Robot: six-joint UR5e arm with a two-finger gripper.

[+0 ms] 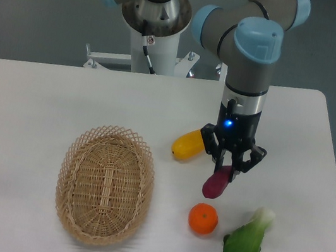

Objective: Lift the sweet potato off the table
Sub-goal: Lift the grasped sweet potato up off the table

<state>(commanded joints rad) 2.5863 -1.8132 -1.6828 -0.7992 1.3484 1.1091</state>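
The sweet potato (pixel 214 184) is a small dark purple-magenta tuber seen against the white table (pixel 32 98), right of centre and tilted. Its upper end sits between the fingers of my gripper (pixel 228 169). The gripper points down at a tilt, and its fingers are closed in against the tuber's upper end. The lower end of the sweet potato shows below the fingers. I cannot tell whether it is touching the table.
A yellow-orange oblong fruit (pixel 188 144) lies just left of the gripper. A round orange (pixel 203 219) lies below the sweet potato. A green vegetable with a white stem (pixel 245 244) is at the front right. A wicker basket (pixel 105 183) stands at the front left.
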